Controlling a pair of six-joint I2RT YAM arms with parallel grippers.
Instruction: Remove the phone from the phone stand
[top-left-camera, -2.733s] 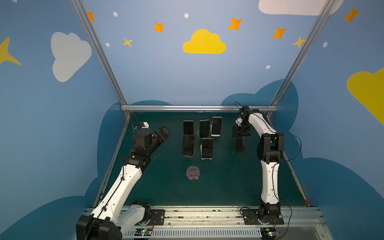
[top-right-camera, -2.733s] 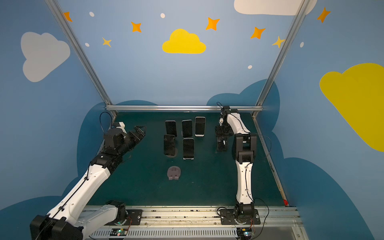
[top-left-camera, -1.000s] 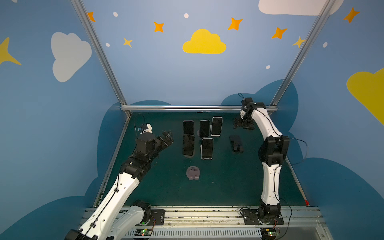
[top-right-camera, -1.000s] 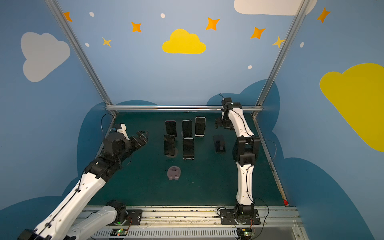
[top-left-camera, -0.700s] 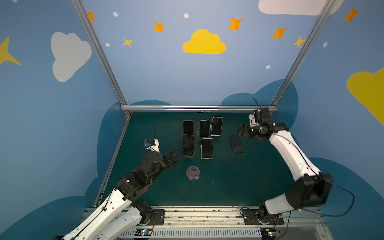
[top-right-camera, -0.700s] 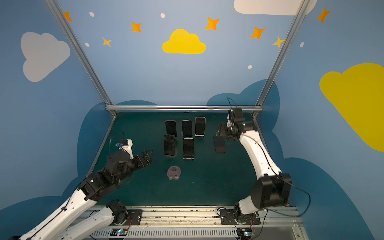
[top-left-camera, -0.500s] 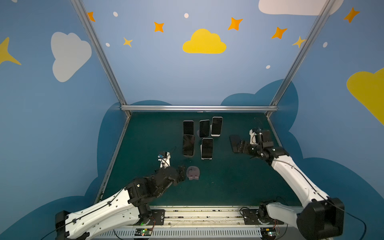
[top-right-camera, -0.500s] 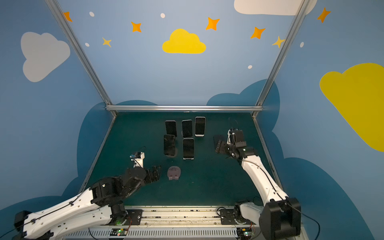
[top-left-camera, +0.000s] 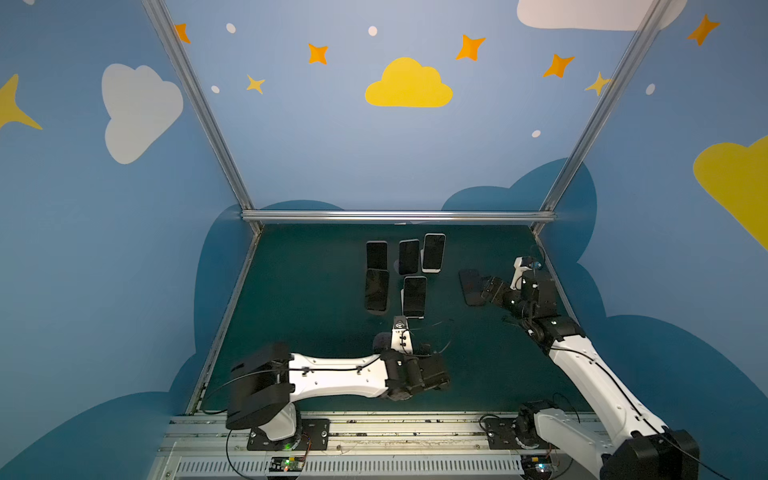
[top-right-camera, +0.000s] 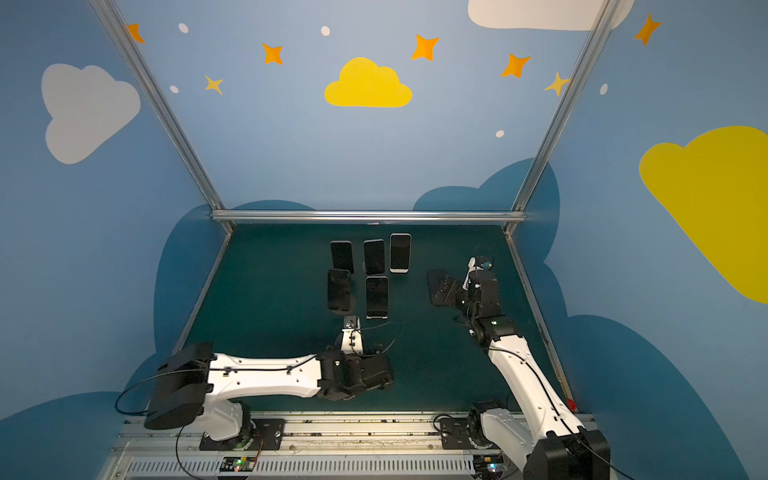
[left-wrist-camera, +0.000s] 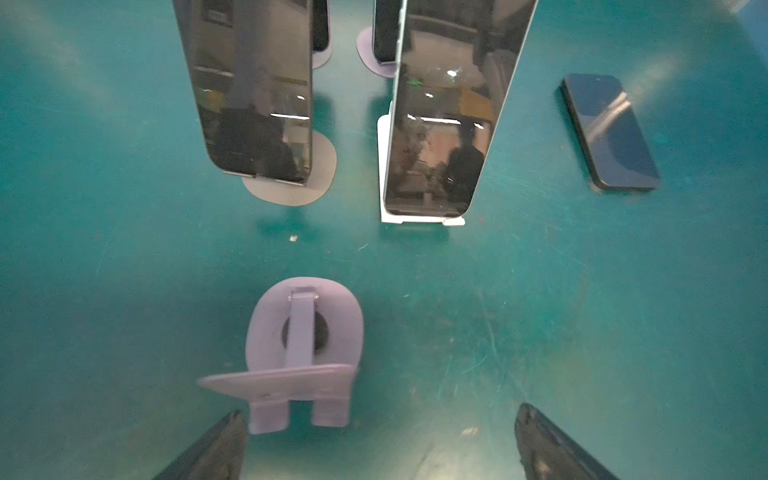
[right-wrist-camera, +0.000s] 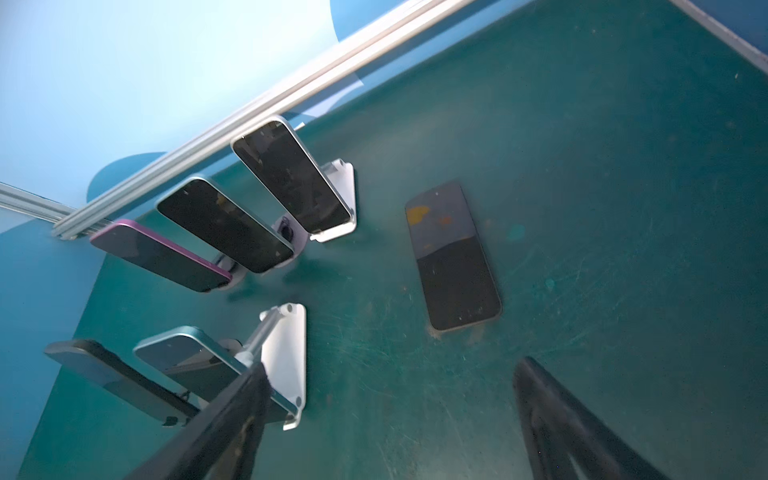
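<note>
Your right gripper (right-wrist-camera: 390, 365) is spread and empty with the phone (right-wrist-camera: 453, 257) flat on the mat (right-wrist-camera: 623, 166) just beyond its fingertips, so pull straight back, holding the equally spread left gripper (left-wrist-camera: 378, 411) short of the empty stand (left-wrist-camera: 303, 349)

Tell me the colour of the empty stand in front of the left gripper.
The empty stand is pale lilac, clearest in the left wrist view.

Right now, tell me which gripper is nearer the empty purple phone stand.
Left. The left gripper sits right at the empty stand, fingers open; the right gripper is far off, beside the flat phone.
</note>
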